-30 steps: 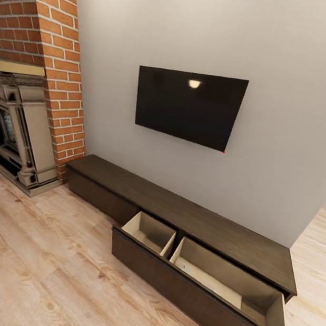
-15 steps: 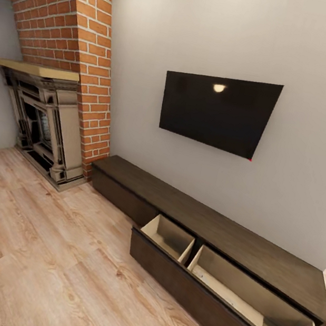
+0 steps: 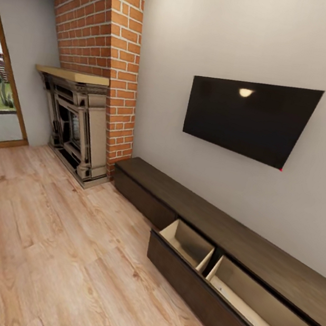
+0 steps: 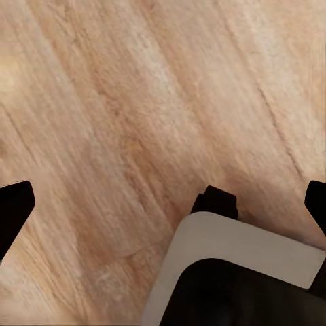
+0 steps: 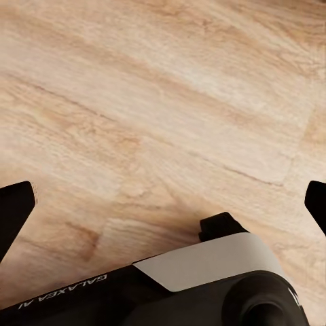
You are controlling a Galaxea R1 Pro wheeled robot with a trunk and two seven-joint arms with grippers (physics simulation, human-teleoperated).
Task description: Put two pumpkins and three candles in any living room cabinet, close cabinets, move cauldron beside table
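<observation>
Spreading widest across the head view: pale plank floor [image 3: 36, 247], running up to a light grey wall [image 3: 249, 39]. Next in size, the cabinet [image 3: 255, 243], long, low and dark brown, set flat against that wall and reaching off toward the frame's lower right. Two drawers [image 3: 219, 269] pulled out from the cabinet's front, side by side behind one dark front panel, beige insides exposed; a small pale speck in the farther-right one, too small to identify. Remaining front section of the cabinet, nearer the chimney, shut flush. Above the cabinet, mounted on the wall and well clear of its top: a black television [image 3: 248, 116] with a small light reflection on the screen. At the cabinet's left end, just beside it: a red brick chimney [image 3: 107, 41] rising to the ceiling, with an ornate grey fireplace [image 3: 76, 126] under a tan mantel on its far side. Beyond the fireplace, farther still from the cabinet: a wood-framed glass door [image 3: 0, 102] with greenery outside.

Looking down from both wrists: same plank flooring, with part of the robot's black and pale base [image 4: 238, 272] below. Left gripper [image 4: 163, 204] spread wide, dark fingertips at opposite frame edges, nothing between. Right gripper [image 5: 163, 200] likewise released, tips far apart over bare planks, holding nothing.
</observation>
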